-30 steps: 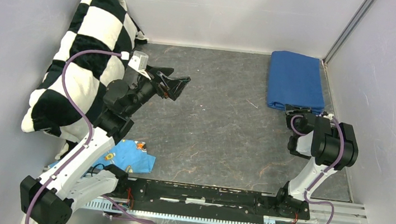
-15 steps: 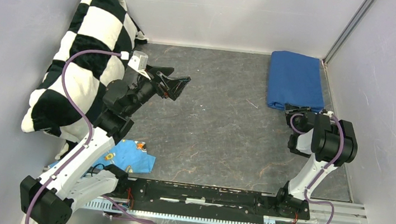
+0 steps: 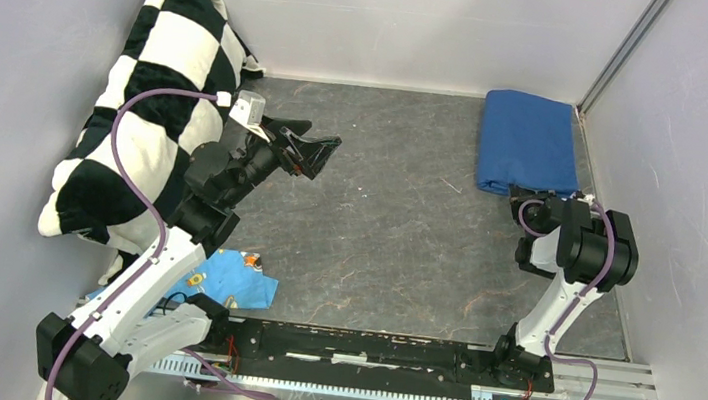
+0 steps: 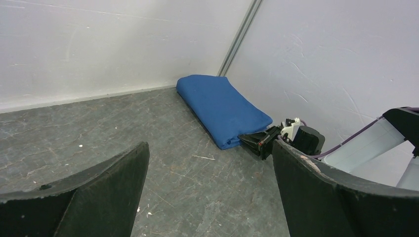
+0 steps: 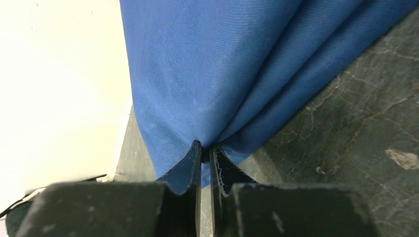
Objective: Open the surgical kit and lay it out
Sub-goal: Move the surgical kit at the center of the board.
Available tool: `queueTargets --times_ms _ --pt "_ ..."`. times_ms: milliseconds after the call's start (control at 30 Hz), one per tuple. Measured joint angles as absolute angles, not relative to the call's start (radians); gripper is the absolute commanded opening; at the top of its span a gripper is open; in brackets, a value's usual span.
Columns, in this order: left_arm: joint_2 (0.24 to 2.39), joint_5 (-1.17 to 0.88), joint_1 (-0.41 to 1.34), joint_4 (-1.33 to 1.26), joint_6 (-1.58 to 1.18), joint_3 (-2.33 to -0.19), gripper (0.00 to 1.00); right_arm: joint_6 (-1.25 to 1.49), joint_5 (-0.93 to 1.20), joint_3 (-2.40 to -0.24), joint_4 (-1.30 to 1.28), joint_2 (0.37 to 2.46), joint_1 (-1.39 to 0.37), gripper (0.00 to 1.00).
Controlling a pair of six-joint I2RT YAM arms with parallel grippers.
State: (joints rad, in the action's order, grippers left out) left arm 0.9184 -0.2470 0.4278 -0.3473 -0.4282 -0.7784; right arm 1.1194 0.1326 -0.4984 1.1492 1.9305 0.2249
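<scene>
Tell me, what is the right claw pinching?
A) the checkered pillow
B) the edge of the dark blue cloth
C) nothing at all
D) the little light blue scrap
B: in the right wrist view, the right claw has its tips almost together, with a fold of the dark blue cloth caught between them.
</scene>
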Motion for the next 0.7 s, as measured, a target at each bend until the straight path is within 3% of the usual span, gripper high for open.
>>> queueTargets --times_ms 67,700 --pt "0.918 -0.247 0.428 -0.348 -0.429 -0.778 1.00 1.120 0.143 -0.507 1.150 1.937 0.224 0.00" --pt "0.912 -0.247 0.428 -0.347 -0.429 -0.778 1.00 1.057 0.220 -0.480 1.179 1.905 0.147 0.00"
